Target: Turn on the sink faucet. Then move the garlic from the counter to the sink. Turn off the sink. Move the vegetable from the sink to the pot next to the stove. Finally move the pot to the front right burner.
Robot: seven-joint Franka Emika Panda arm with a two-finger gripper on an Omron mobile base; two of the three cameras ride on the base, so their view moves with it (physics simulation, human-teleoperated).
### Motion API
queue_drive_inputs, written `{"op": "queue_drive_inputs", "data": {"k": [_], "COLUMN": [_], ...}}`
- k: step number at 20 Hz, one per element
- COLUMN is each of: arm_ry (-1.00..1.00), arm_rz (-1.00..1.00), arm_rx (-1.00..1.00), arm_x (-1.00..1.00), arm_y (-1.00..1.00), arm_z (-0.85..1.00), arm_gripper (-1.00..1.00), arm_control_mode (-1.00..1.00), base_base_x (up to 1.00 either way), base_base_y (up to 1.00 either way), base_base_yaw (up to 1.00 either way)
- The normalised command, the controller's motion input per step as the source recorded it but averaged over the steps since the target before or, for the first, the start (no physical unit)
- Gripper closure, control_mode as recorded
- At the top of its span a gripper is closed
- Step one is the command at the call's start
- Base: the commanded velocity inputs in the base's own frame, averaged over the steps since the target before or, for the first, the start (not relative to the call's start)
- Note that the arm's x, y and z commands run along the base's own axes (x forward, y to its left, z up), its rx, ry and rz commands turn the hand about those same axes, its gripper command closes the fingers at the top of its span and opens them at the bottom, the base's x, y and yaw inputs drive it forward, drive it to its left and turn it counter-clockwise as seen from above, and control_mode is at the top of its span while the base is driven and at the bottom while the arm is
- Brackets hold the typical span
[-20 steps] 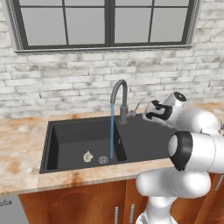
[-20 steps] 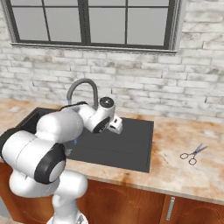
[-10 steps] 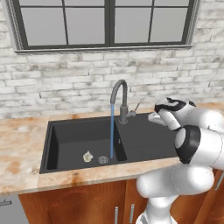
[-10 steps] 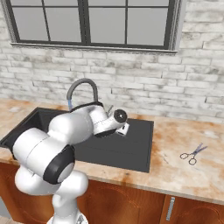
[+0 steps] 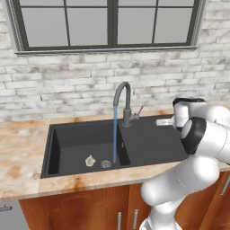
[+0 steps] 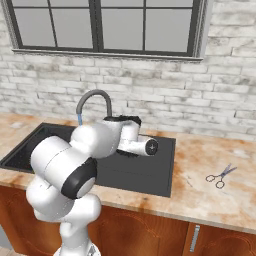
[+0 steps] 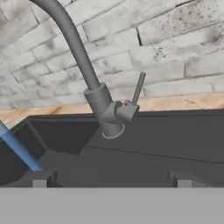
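- Sink faucet (image 5: 122,103) centre frame, water stream (image 5: 115,134) running into sink (image 5: 67,143).
- Garlic (image 5: 90,160) on basin floor, just left of drain (image 5: 105,164).
- Jaws released, spread wide, right of the lever (image 7: 138,88), gripping nothing.

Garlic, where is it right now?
In the left base view, the garlic lies on the floor of the sink, just left of the drain.

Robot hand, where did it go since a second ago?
The hand swung off to the right along the drainboard, away from the sink faucet, still open and empty. Water keeps running, and the garlic stays in the sink beside the drain.
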Motion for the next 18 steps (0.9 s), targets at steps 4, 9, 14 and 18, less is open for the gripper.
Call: {"op": "queue_drive_inputs", "data": {"k": [4, 9, 14, 18], "arm_ry": [-0.34, -0.25, -0.11, -0.10], "arm_rz": [0.32, 0.35, 0.29, 0.24], "arm_rx": [0.00, 0.00, 0.00, 0.00], "arm_x": [0.19, 0.40, 0.46, 0.32], "arm_y": [-0.05, 0.00, -0.06, 0.04], "arm_z": [0.00, 0.00, 0.01, 0.00], "arm_gripper": [-1.00, -1.00, -1.00, -1.00], "arm_control_mode": [-1.00, -1.00, -1.00, -1.00], "base_base_x": [0.00, 0.00, 0.00, 0.00], "base_base_y": [0.00, 0.00, 0.00, 0.00], "base_base_yaw": [0.00, 0.00, 0.00, 0.00]}}
